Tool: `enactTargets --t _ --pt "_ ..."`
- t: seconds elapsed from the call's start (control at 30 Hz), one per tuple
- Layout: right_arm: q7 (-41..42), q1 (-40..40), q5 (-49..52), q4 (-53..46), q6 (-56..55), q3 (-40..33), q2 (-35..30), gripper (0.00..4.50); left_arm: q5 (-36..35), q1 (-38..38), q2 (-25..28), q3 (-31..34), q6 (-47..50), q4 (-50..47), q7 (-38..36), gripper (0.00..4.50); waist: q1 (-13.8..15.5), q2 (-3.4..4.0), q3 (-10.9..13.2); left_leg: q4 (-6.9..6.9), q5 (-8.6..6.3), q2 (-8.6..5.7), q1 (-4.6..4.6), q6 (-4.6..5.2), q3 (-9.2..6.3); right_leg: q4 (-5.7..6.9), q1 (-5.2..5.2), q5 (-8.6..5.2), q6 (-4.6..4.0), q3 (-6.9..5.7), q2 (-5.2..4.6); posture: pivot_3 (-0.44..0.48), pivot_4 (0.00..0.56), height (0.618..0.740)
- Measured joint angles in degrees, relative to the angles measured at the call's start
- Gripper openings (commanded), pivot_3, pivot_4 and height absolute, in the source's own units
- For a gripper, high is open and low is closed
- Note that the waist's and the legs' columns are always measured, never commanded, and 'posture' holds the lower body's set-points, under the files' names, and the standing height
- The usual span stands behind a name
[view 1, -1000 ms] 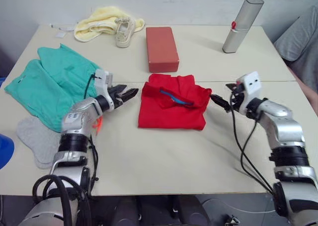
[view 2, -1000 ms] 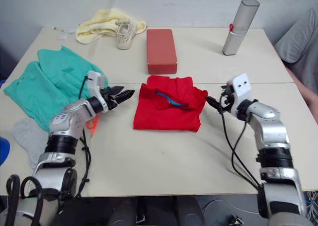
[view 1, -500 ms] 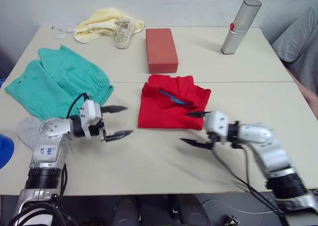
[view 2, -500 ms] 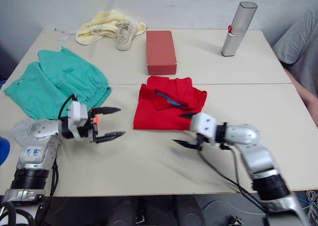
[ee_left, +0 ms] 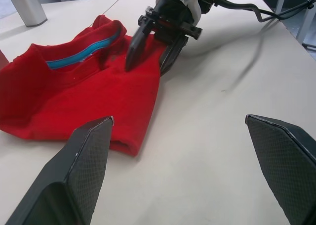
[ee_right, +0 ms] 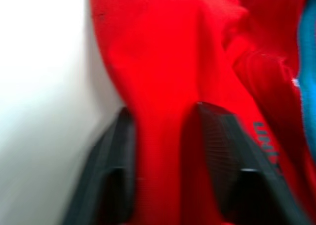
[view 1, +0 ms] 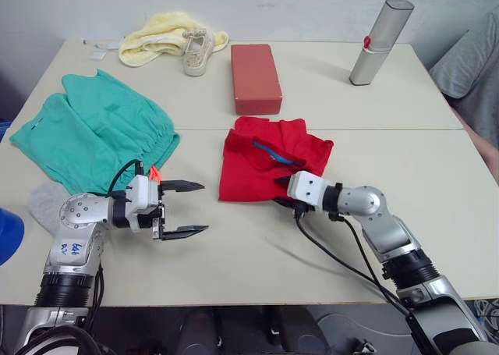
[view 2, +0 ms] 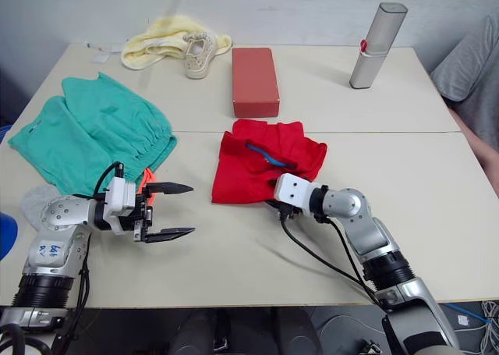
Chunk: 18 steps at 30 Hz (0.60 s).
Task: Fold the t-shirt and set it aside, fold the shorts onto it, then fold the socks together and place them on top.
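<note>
Pale desk under a plain wall carries everything. Right gripper pinches the near right edge of the folded t-shirt at the desk's middle, one finger over the fabric, one beside it. Left gripper hovers spread wide and holding nothing, near the front left. Shorts lie toward the left edge, grey socks nearer the front left corner.

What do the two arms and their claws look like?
Both arms are silver-grey metal with black joints and loose black cables. Each wrist carries a white block. The left claw has two black pointed fingers with textured pads; the right claw has the same black fingers. The left forearm bears small blue markings.
</note>
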Motion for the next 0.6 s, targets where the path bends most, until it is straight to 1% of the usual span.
enactTargets --t 0.03,0.07,0.2,0.37,0.53,0.6 --pt "0.6 0.5 0.2 -1.0 0.8 0.0 -0.2 0.3 0.0 0.0 0.0 0.0 0.1 -0.1 0.1 4.5 0.0 0.0 0.0 0.0 0.0 0.0 -0.01 0.0 -0.01 -0.01 -0.01 0.0 0.0 0.0 0.0 0.0 0.15 0.74" --pt "1.2 1.1 0.5 -2.2 1.8 0.0 -0.4 0.03 -0.1 0.1 0.0 0.0 0.3 -0.3 0.2 4.5 0.0 0.0 0.0 0.0 0.0 0.0 -0.02 0.0 -0.02 -0.02 0.0 0.0 0.0 0.0 0.0 0.0 0.15 0.74" --pt "4.7 5.8 3.4 -11.0 8.4 0.1 -2.4 0.03 -1.1 1.3 0.7 0.1 1.9 -2.3 0.2 4.5 0.1 0.0 0.0 -0.02 -0.03 0.03 -0.08 0.0 -0.09 -0.07 0.0 0.0 0.0 -0.04 0.0 0.0 0.15 0.74" --pt "8.0 13.4 8.1 -26.4 18.9 0.2 -6.5 0.03 -2.4 3.6 2.2 1.6 3.7 -5.1 0.2 4.5 0.2 0.0 0.0 -0.04 -0.04 0.03 -0.07 0.0 -0.1 -0.08 0.0 0.0 0.0 -0.04 0.01 0.0 0.15 0.74" --pt "8.8 22.4 13.6 -41.5 27.1 -0.1 -11.5 0.03 -4.4 9.6 4.2 3.4 7.0 -10.4 0.8 4.5 0.2 0.0 0.0 -0.13 -0.07 0.04 -0.07 0.0 -0.14 -0.23 0.04 -0.01 -0.02 -0.05 0.0 0.0 0.15 0.74" --pt "8.1 23.6 14.8 -43.6 28.7 -0.3 -11.6 0.43 -4.8 10.7 4.5 3.8 8.3 -11.9 1.0 4.5 0.2 -0.06 0.0 -0.1 -0.08 0.04 -0.02 0.01 -0.16 -0.25 0.12 0.0 -0.01 -0.06 0.0 0.0 0.15 0.74"
